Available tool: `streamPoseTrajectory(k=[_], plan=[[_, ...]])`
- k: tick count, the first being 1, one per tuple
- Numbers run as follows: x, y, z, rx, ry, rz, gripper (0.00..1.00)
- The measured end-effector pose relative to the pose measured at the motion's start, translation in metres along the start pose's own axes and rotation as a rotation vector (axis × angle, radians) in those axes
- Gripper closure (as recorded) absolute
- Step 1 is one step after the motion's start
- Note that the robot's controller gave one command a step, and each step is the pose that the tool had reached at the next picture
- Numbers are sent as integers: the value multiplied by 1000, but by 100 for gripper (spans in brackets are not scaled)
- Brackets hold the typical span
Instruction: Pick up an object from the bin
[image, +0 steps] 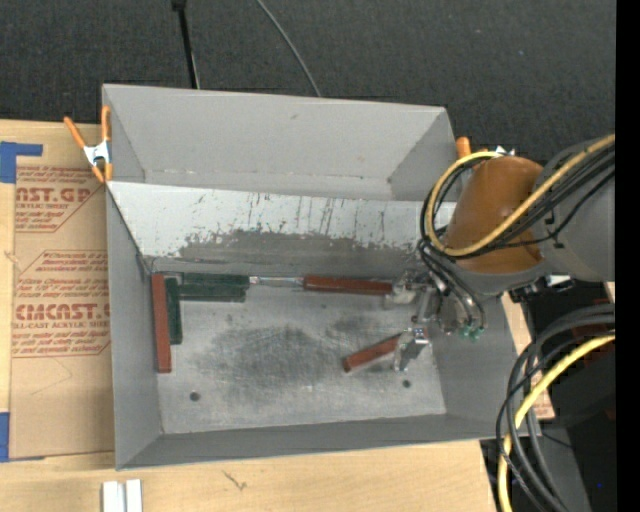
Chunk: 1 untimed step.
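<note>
Arm (560, 220) comes in from the right w/ its orange cover (495, 215) and looped cables (455, 200) over the bin's right rear corner, wrist bent down into the bin (280, 130). Gripper (408, 352) sits low at the right side of the floor, close to the right wall and nearer the front wall than the back. Its tip meets the right end of a short brown stick (370, 355), which lies aslant, right end toward the back, left end toward the front. Can't tell if the jaws are apart, together or clamped on that stick; contact point is too small to read. Room: the scuffed grey floor (260, 360) lies open to the left of the stick and toward the front wall; the right wall is tight beside the gripper. Rest of the contents sit at the edges. Along the foot of the back wall lies a longer brown stick (345, 286) w/ a thin metal rod (275, 282) in line on its left, just behind the gripper's wrist. In the rear left corner is a dark green block (212, 290) w/ a green leg running frontward. A red-brown bar (161, 325) lies along the left wall, just beside that leg. Both are well apart from the gripper.
</note>
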<state>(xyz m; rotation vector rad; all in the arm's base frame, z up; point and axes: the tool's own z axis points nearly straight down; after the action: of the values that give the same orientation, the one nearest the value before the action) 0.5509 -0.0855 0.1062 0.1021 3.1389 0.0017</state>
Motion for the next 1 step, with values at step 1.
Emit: streamPoseTrajectory(k=[1], plan=[[-25,-2,34,1,-7,-50,0]])
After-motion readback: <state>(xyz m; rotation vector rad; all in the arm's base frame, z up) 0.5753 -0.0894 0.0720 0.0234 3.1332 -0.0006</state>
